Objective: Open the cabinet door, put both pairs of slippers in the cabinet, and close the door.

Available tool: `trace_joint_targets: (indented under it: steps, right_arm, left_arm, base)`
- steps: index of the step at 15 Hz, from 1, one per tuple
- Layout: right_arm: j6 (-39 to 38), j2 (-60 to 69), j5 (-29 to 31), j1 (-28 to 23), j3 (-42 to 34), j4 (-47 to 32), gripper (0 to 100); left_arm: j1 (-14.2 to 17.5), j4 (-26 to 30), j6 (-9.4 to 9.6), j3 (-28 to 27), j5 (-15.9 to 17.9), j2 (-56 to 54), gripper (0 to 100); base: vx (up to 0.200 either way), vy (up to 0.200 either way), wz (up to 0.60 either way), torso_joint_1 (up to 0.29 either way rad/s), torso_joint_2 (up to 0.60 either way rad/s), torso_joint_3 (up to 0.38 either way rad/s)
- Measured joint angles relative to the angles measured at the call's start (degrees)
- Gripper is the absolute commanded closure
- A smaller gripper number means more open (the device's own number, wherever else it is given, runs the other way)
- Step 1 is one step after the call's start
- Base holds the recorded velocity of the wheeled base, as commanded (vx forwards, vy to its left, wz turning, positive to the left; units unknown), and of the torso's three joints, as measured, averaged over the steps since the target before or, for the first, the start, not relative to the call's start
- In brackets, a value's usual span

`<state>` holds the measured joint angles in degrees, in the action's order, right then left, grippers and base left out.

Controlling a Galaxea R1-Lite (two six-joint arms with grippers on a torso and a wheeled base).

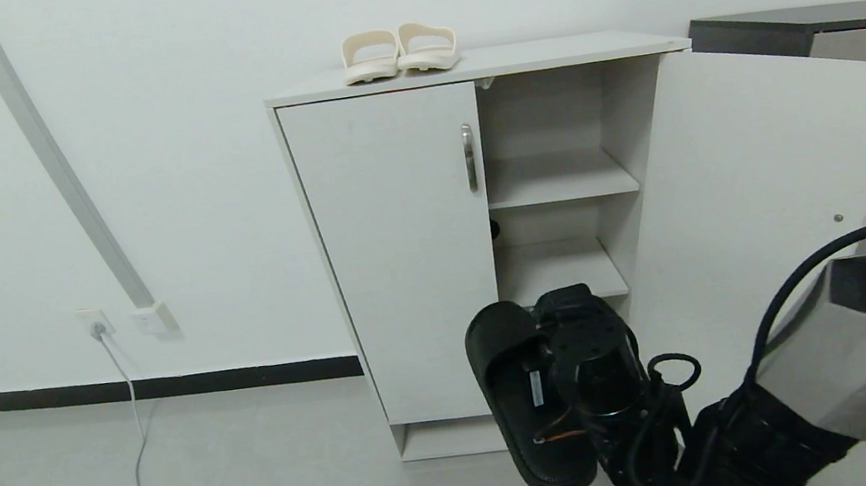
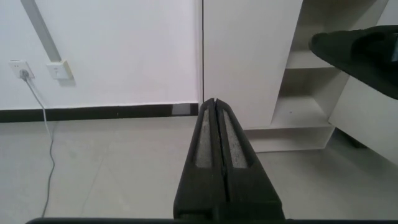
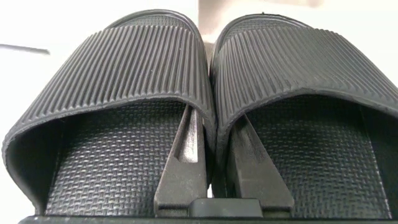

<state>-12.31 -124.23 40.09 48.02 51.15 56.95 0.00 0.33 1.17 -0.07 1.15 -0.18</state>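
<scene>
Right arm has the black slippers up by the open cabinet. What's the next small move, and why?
Probably ease the right gripper forward, carrying the pair of black ribbed rubber slippers onto the bare white shelf just beyond them. The white right door stands swung open, and the pair hangs clamped just before that opening.

The cabinet [image 1: 542, 55] had its right door [image 1: 764, 216] open. Cream slippers [image 1: 400, 52] sat at its top's back edge. Black slippers [image 1: 525, 398] hung side by side before its lower shelf [image 1: 558, 270].

likely home entryway: shoe cabinet [image 1: 402, 264], wall socket [image 1: 94, 323].
</scene>
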Motion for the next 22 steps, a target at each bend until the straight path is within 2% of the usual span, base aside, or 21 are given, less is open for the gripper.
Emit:
trace_joint_targets:
  steps: [2,7,22]
  right_arm:
    - [0.0,-3.5,5.1,-1.0,4.0,0.0,100]
    - [0.1,-6.5,5.6,-2.4,5.9,0.0,100]
    - [0.3,-10.1,5.4,-2.3,6.0,0.4,100]
  left_arm:
    - [0.0,0.0,-0.22,0.0,-0.1,0.0,100]
    - [0.0,0.1,-0.22,0.0,-0.1,0.0,100]
    - [0.0,0.0,-0.13,0.0,-0.1,0.1,100]
  base:
    - [0.000,-0.200,0.00,0.005,0.00,0.000]
    - [0.000,-0.200,0.00,0.002,0.00,-0.001]
    - [0.000,0.000,0.00,0.000,0.00,0.000]
